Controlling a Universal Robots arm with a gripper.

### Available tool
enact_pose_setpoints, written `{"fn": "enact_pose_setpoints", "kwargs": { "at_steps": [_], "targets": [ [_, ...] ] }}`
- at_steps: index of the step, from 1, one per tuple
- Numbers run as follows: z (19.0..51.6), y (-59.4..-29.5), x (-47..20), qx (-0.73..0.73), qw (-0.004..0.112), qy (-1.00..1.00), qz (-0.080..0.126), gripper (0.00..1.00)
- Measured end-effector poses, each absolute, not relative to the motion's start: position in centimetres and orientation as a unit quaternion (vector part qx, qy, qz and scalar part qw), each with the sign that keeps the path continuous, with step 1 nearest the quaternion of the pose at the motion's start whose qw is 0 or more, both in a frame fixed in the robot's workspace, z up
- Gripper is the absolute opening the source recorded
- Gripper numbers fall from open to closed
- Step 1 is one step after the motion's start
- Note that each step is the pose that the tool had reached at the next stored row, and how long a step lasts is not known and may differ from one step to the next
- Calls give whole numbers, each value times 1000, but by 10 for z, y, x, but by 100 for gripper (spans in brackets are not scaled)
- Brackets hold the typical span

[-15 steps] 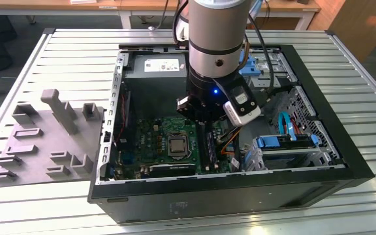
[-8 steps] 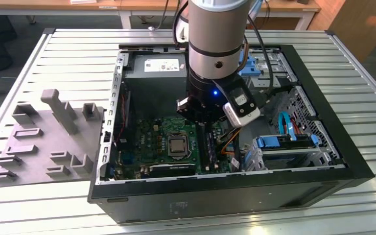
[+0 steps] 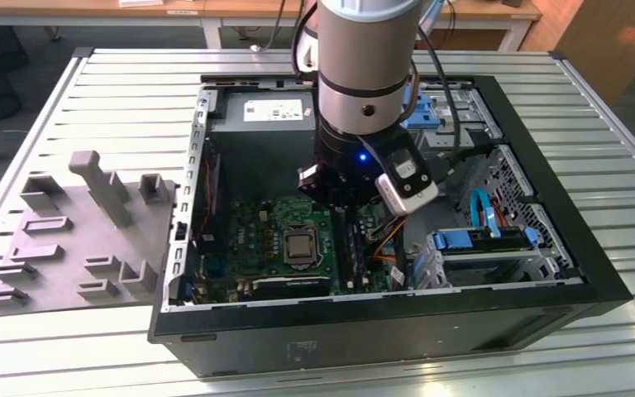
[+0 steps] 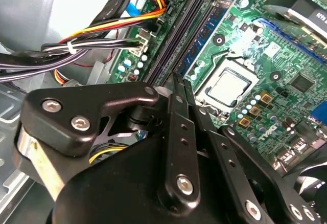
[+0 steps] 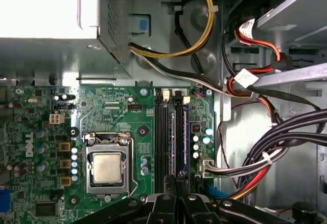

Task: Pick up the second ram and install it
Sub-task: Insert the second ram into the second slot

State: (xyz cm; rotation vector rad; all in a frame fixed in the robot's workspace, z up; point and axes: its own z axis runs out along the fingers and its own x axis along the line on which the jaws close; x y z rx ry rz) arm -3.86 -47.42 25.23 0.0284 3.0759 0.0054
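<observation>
The arm [image 3: 367, 74] is silver-grey and cylindrical, its wrist [image 3: 340, 178] black with a blue light [image 3: 360, 157]; silver screws [image 4: 185, 184] stud the black gripper [image 4: 180, 83].

One computer case [image 3: 584, 285], one motherboard [image 5: 117, 106], one processor [image 5: 107, 166], one power supply [image 3: 262, 136], one grey tray [image 3: 75, 240]. Memory slots [image 5: 161, 137] appear to number four; one ram stick [image 4: 207, 32] sits in them.

Green motherboard [image 5: 117, 112], black end effector [image 4: 180, 84], black case [image 3: 384, 332], grey slatted table [image 3: 130, 91]

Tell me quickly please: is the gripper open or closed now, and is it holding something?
Gripper: closed, fingertips together above the RAM slots; whether a RAM stick is between them cannot be told.
</observation>
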Motion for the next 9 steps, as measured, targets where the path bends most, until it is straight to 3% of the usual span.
{"fn": "enact_pose_setpoints", "kwargs": {
  "at_steps": [9],
  "targets": [
    [248,-473,-39,9,33,999,3,12]
  ]
}}
